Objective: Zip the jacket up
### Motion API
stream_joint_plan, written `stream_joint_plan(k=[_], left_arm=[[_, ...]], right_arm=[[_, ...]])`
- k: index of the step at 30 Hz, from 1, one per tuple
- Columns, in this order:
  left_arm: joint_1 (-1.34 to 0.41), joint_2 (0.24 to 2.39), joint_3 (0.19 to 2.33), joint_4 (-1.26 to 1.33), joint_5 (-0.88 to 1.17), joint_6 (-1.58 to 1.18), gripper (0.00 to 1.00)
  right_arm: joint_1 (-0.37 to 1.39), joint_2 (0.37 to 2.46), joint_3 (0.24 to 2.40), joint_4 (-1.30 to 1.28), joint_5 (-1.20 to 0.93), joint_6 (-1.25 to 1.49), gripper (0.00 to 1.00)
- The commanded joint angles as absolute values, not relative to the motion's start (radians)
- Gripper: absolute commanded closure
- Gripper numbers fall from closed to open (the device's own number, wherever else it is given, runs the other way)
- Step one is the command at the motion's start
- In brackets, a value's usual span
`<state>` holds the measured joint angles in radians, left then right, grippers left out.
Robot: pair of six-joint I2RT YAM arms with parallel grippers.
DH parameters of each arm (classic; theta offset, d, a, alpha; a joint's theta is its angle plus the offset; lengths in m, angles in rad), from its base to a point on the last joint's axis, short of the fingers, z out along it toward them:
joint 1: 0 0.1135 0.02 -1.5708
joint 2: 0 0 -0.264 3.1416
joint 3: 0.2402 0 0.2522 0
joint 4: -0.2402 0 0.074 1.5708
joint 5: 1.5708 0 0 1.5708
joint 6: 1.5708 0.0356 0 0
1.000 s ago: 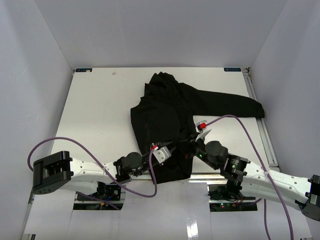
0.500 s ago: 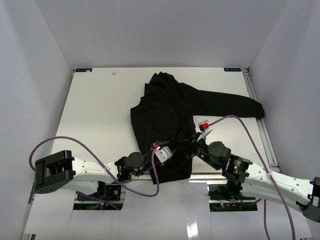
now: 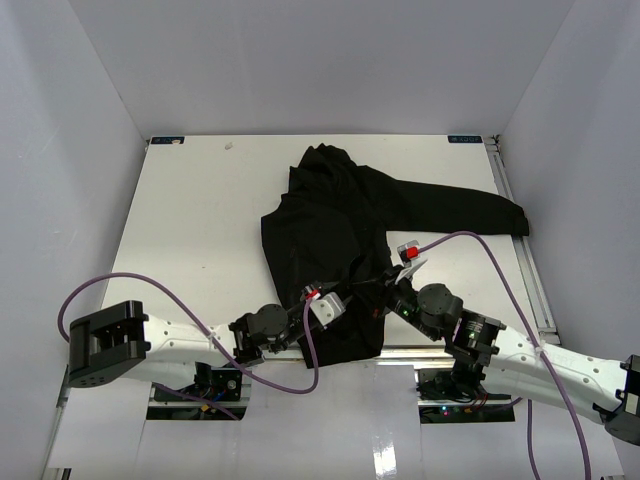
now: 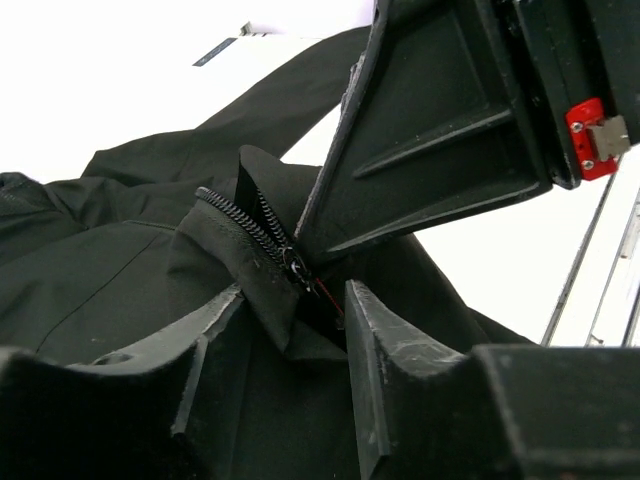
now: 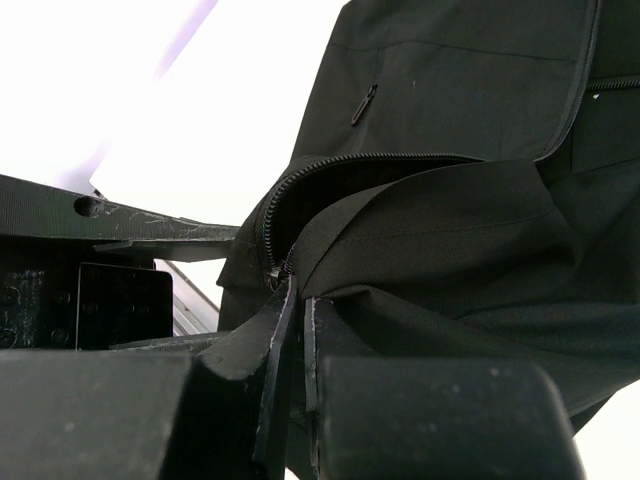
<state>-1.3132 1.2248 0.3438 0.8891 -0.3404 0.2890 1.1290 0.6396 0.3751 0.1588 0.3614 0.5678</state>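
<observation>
**Figure. Both grippers at the lower end of the zipper, top and wrist views.** The jacket [image 3: 340, 230] lay flat on the white table [image 3: 190, 220], right of centre. Its hood pointed to the far edge, 1 sleeve stretched out to the right, and its hem hung at the near edge between the 2 arms.

The right gripper [image 5: 292, 290] was clenched on a fold of the front panel just below the zipper teeth [image 5: 330, 165], its tip pressed against the slider [image 4: 297, 268]. The left gripper [image 4: 295, 300] stood released. Its 2 fingers were apart on either side of the same fold and did not pinch it.

**Handling (judgement).** The cloth looked thin, limp and slightly glossy. It was probably light, slippery in a grip and quick to bunch, with no stiffness to resist a pull. The hem below the slider would therefore need to be held taut while the slider was drawn toward the collar. The best holds appeared to be the slider or its tab and the stitched tape beside the teeth, not the loose panel.

**Markings.** No brand or label could be read on the jacket. The 2 small strips [image 3: 165, 141] at the table's far corners were too small to read.
</observation>
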Motion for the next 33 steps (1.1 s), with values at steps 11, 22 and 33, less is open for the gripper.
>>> stream_joint_plan(k=[11,22,33], left_arm=[[-1.32,1.155,0.327,0.898,-0.212,0.25,0.37],[-1.319,1.147,0.32,0.916,-0.2,0.223,0.39],[-1.282,1.137,0.348,0.878,-0.14,0.072,0.4]], right_arm=[[1.136,0.607,0.358,0.194,0.377,0.534,0.92],[1.135,0.6,0.357,0.199,0.361,0.52,0.92],[1.136,0.605,0.354,0.206,0.354,0.513,0.92]])
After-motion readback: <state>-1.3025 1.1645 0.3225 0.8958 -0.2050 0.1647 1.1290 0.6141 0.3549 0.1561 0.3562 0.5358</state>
